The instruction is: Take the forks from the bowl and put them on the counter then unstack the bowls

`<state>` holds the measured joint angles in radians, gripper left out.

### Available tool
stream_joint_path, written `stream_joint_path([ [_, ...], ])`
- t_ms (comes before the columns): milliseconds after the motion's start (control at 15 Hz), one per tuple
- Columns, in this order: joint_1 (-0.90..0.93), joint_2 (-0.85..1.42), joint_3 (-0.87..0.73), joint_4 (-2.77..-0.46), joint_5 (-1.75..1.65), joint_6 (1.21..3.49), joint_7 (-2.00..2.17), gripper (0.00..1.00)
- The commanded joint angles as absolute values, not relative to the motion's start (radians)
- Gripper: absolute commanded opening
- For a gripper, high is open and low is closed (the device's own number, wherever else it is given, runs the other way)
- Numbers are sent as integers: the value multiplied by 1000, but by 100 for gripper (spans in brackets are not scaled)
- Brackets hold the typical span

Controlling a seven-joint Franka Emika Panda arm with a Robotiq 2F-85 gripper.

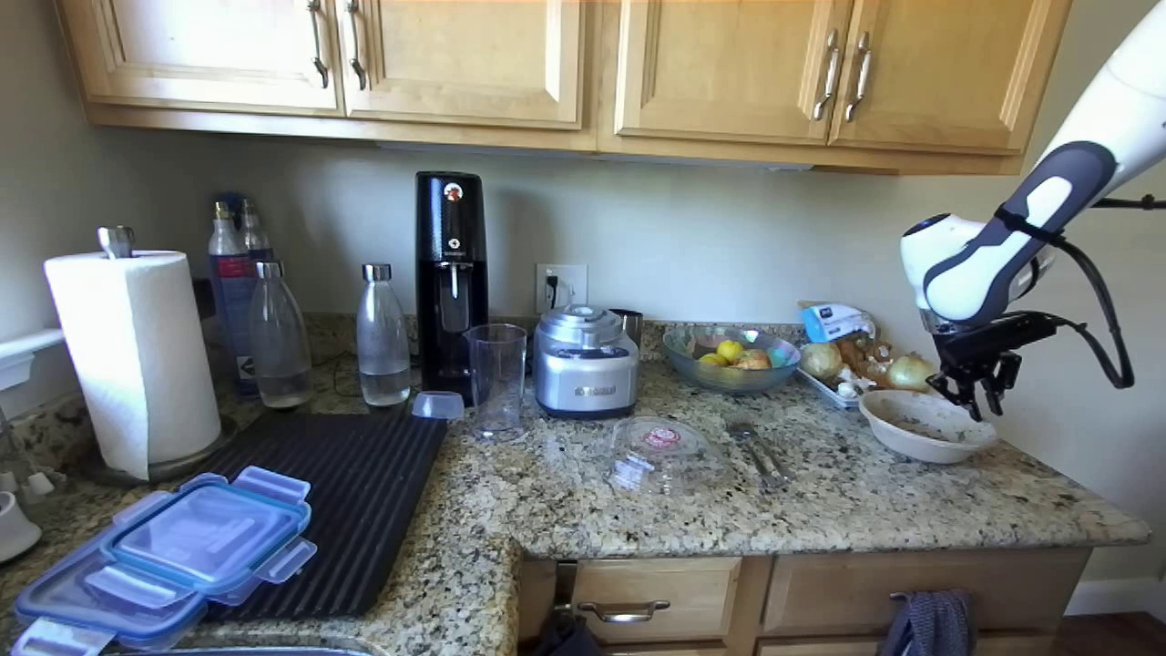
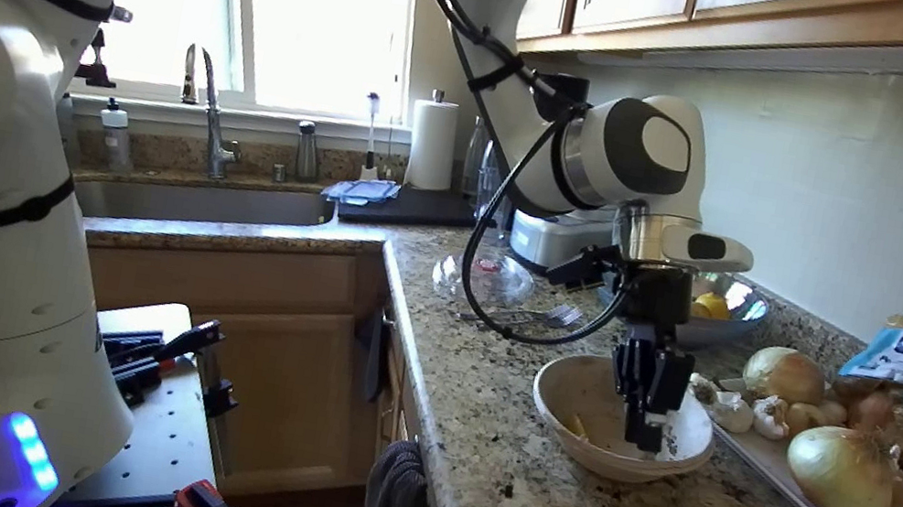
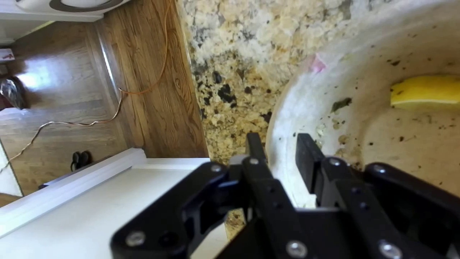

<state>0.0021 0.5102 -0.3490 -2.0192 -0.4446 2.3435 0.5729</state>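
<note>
Fingers (image 3: 307,153) apart, forks (image 1: 761,455) across counter (image 1: 592,497), tines (image 2: 564,314) wallward

The table (image 1: 601,519) is speckled beige, brown and black; the bowl (image 1: 920,446) off-white, dark-flecked inside; the forks (image 1: 767,450) silver-grey; the lemon (image 3: 427,91) yellow; the mat (image 1: 364,492) ribbed black; the paper roll (image 1: 137,364) white.

In an exterior view, the thin silver forks (image 1: 759,456) lie close together on the shiny, speckled tan counter (image 1: 865,510), right of the middle. The round off-white bowl (image 1: 914,444) sits on the right side, dirty inside; I can't tell if another is under it.
</note>
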Motion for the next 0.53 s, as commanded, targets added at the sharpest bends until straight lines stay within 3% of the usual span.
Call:
stream_joint_path([
  [0, 13, 489, -363, -2046, -462, 2312, 618, 50],
  [133, 1, 489, -357, -2041, -444, 2304, 615, 43],
  [333, -21, 498, -348, -2028, -414, 2290, 602, 58],
  [400, -31, 499, -342, -2027, -400, 2286, 589, 59],
  [467, -46, 501, -333, -2025, -376, 2290, 572, 50],
])
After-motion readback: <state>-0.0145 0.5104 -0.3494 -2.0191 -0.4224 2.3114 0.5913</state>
